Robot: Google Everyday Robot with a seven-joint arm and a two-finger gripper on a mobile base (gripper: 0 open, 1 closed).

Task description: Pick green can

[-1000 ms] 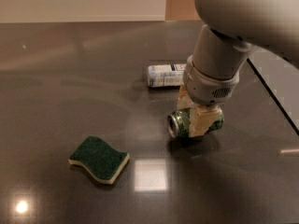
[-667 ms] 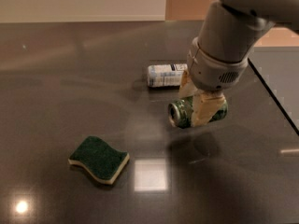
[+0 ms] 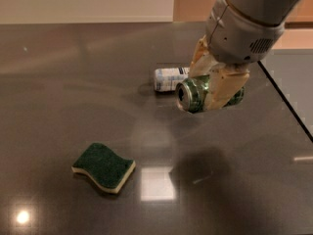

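The green can [image 3: 193, 95] is a shiny metallic green drink can held on its side, its silver end facing left. My gripper [image 3: 211, 84] is shut on the can, with cream fingers [image 3: 224, 87] clamped across its body, and holds it clear above the dark table [image 3: 73, 72]. The grey arm reaches down from the top right. The can's shadow falls on the table below it.
A white drink can with blue print lies on its side just behind the can. A wavy dark-green sponge with a cream base [image 3: 103, 167] lies at the front left. The table's right edge [image 3: 288, 102] runs diagonally past the arm.
My gripper has lifted the green can off the table and carried it up. The white can and sponge have not moved.
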